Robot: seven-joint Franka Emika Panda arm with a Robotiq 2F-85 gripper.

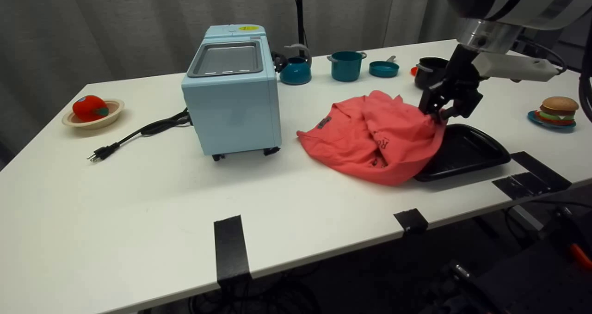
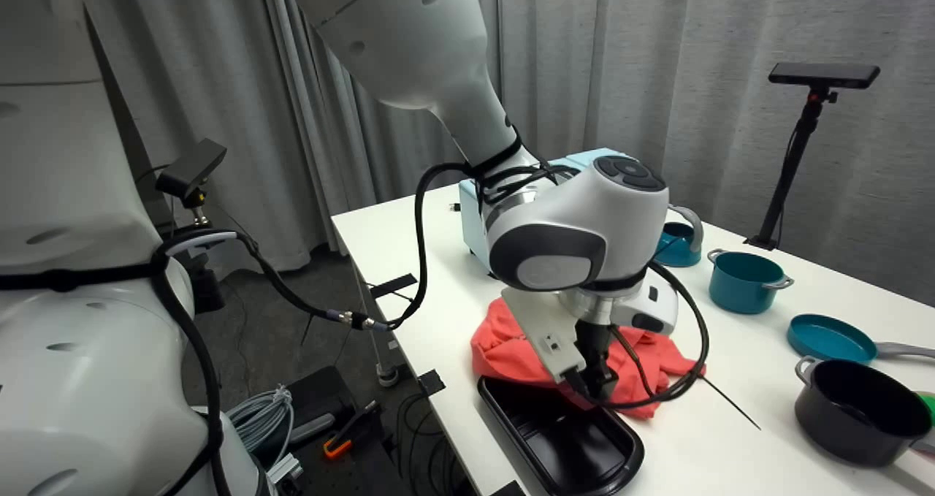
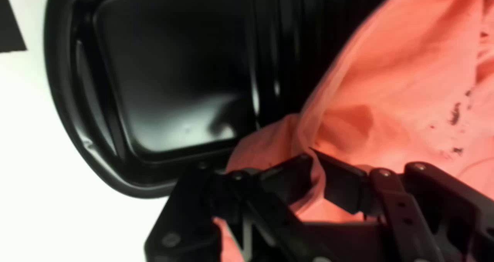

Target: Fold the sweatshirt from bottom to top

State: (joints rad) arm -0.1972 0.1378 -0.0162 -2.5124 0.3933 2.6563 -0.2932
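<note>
On the white table (image 1: 138,198), the coral-red sweatshirt (image 1: 370,138) is lying bunched, covering one end of a black baking tray (image 1: 471,150). The Robotiq gripper (image 3: 313,160) is pinching the sweatshirt's edge between narrowed jaws; the bottom-up fold is probably beginning, next calling for drawing that edge toward the top. The round-cornered tray is gleaming; soft cloth is creasing around dark lettering (image 1: 383,143).

Surface (image 3: 27,158): washes out to near-white in the wrist view.
Baking pan (image 3: 185,73): catches pale glare there.
Floor (image 2: 307,342): lies dim.
</note>
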